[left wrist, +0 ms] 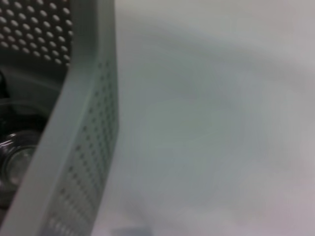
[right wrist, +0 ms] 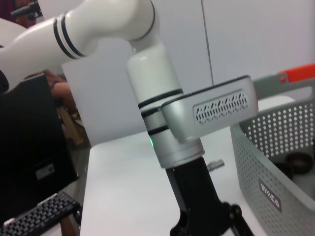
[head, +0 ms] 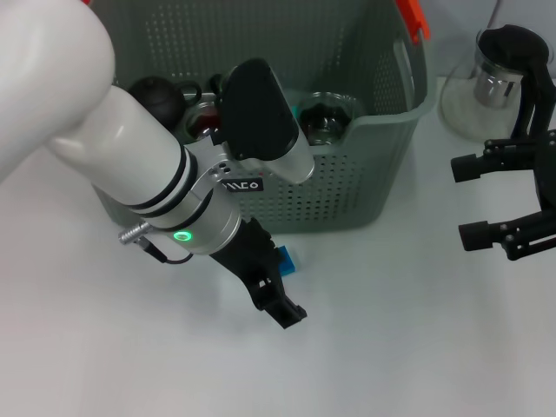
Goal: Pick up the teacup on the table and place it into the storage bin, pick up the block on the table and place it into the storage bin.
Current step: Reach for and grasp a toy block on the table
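A: How are the arms posed?

B: The left arm reaches down in front of the storage bin (head: 382,187), its black left gripper (head: 276,291) low over the white table (head: 417,347). A blue block (head: 286,259) shows at the fingers; they are open and do not grip it. The right gripper (head: 486,201) hangs at the right, fingers spread apart, holding nothing.

A: Any writing?

B: A small black label (right wrist: 270,195) with white letters on the bin wall, not clearly legible.

A: Materials?

B: The bin is grey-green perforated plastic with an orange handle (head: 413,17). Dark round items and glassware lie inside. A glass teapot (head: 491,82) stands right of it.
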`<state>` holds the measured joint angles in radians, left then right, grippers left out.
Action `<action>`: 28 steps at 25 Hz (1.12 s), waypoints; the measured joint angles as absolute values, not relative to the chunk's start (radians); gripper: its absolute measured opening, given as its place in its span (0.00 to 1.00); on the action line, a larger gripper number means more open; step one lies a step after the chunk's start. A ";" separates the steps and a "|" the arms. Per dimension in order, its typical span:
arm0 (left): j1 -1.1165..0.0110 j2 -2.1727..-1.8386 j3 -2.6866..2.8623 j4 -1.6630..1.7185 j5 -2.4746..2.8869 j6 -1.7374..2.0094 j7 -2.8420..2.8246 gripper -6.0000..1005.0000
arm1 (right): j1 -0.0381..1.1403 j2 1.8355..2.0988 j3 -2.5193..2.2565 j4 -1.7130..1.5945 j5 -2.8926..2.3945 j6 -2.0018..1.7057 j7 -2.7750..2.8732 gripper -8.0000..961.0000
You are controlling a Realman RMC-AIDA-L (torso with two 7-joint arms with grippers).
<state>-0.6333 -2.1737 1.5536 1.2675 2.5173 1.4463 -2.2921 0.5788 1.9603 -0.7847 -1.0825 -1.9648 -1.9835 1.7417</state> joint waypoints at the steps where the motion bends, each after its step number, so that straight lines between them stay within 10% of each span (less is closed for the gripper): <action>1: -0.634 -2.174 1.558 1.267 2.523 1.441 -2.302 0.87 | 0.579 1.960 -0.785 -1.082 -1.965 -1.983 1.742 0.98; 28: -0.672 -2.172 1.618 1.193 2.594 1.340 -2.480 0.87 | 0.585 1.950 -0.797 -1.091 -1.999 -1.983 1.743 0.98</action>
<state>-0.6718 -2.1722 1.6180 1.1934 2.5940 1.3397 -2.4804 0.5845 1.9502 -0.7974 -1.0907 -1.9988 -1.9834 1.7426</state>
